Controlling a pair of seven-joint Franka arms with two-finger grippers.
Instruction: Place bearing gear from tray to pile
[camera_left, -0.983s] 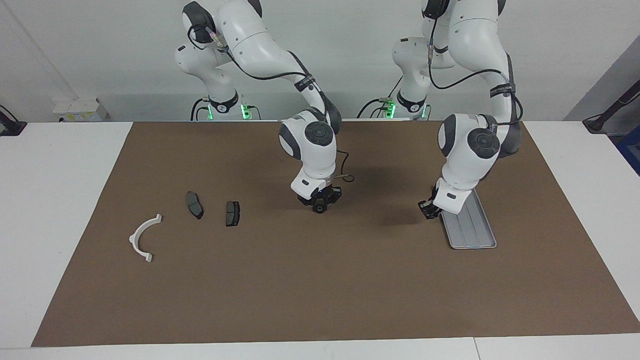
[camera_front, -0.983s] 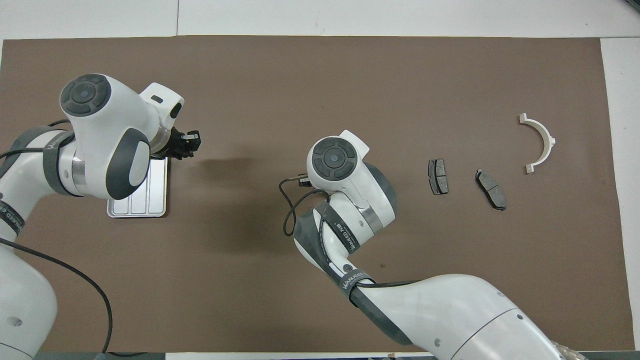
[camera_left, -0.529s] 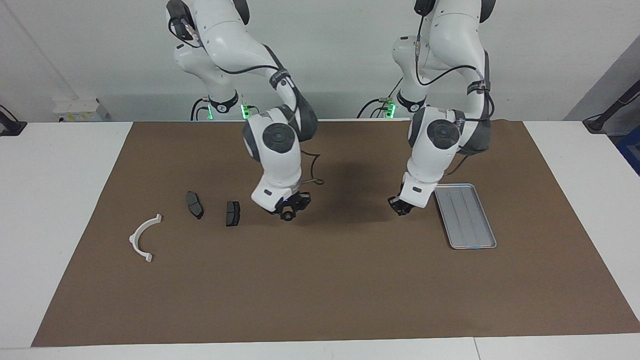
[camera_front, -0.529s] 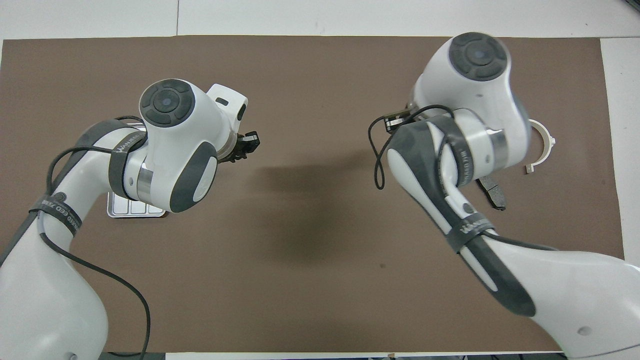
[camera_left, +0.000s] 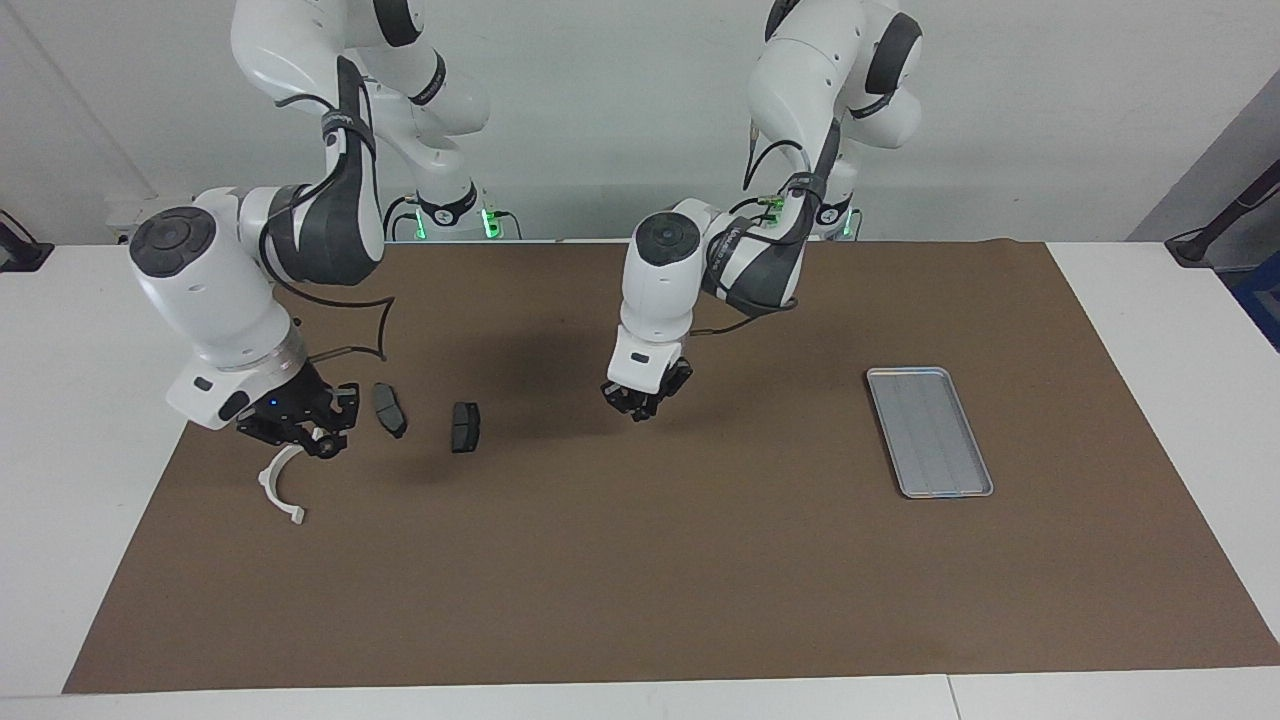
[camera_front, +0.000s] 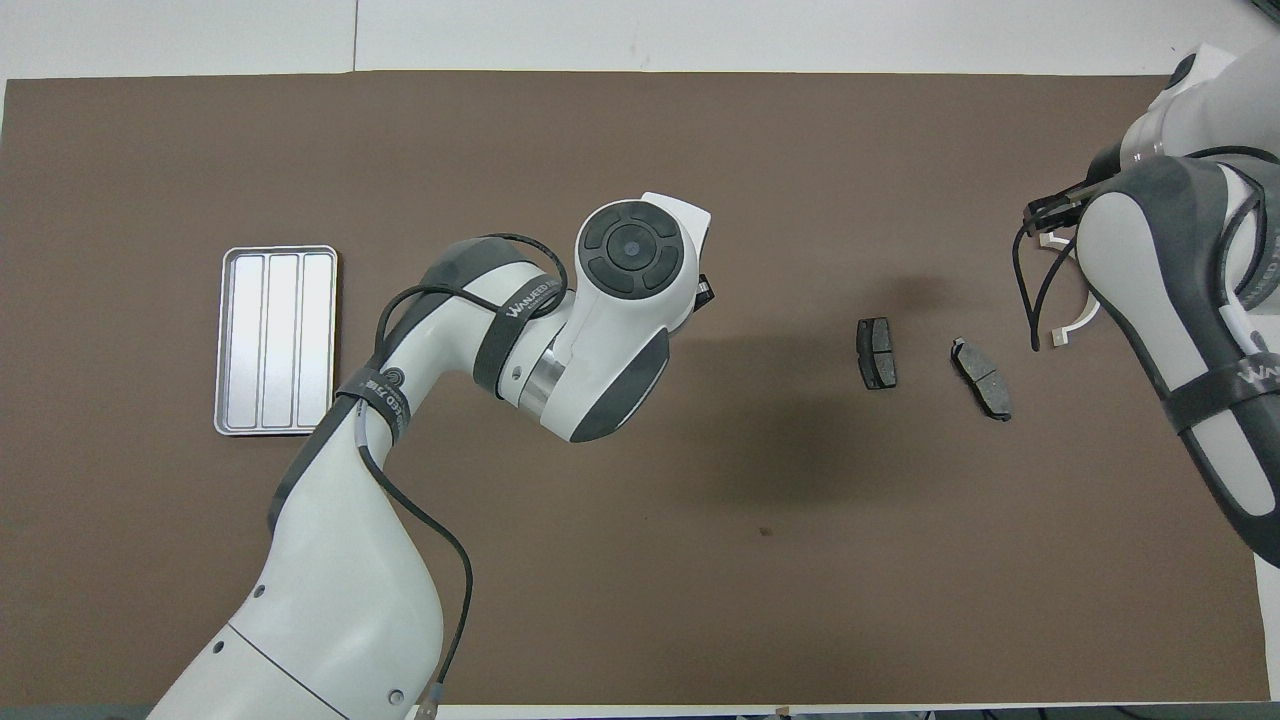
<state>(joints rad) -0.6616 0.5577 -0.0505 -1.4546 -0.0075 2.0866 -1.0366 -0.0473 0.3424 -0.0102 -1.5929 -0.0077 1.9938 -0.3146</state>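
Directly beneath the right claw (camera_left: 322, 447) lies the upper end of the white half-ring bracket (camera_left: 275, 490), and just beside the claw, toward the left arm's end of the surface (camera_left: 60, 400), the two dark plates (camera_left: 465, 426) of the pile (camera_left: 389, 410) are seen. The right claw is closed on a small dark round part, taken to be the bearing gear (camera_left: 325, 451), which is held high over the bracket but is not yet set down. A second ago this claw was carried over the middle of the brown mat (camera_left: 700, 560) with the same part in it; it has since been swung across to the pile, so the transport is judged nearly done and only lowering and release are left. The left claw (camera_left: 638, 408), with its fingertips shut on something, has been drawn away from the edge of the tray (camera_left: 930, 432) and is now hung over the middle of the mat, well apart from both tray and pile. Nothing is seen lying in the tray, which is left well apart from the right claw, toward the left arm's end.
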